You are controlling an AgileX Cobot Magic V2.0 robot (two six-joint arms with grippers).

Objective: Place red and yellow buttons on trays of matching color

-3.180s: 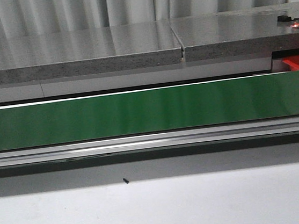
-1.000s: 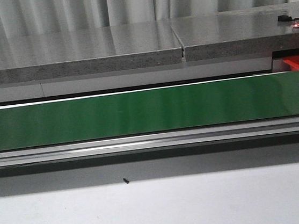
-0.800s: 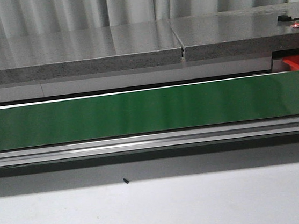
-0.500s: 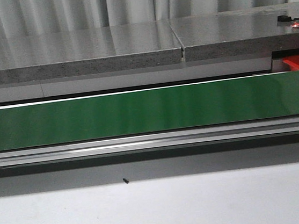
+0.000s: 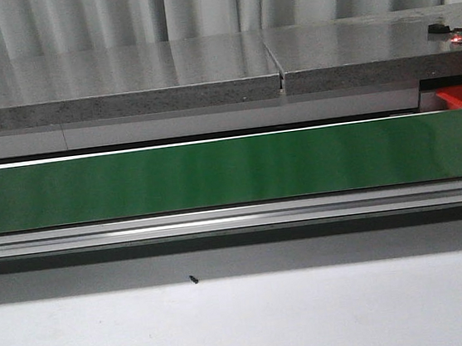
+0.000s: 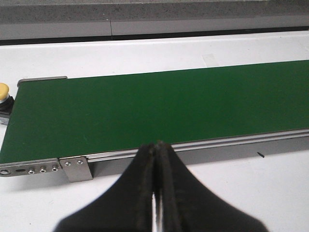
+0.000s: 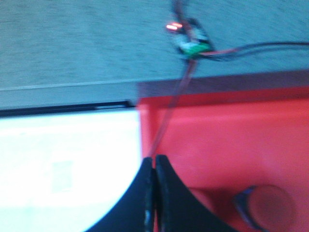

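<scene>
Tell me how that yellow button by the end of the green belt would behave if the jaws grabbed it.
The yellow button looks domed and smooth, so it may slip. It seems small and probably light. Only part of it shows, so whether it would roll is unclear.

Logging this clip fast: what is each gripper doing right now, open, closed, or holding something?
Left gripper: closed, nothing between the fingers, in front of the green belt.
Right gripper: closed, holding nothing, over the red tray.
</scene>
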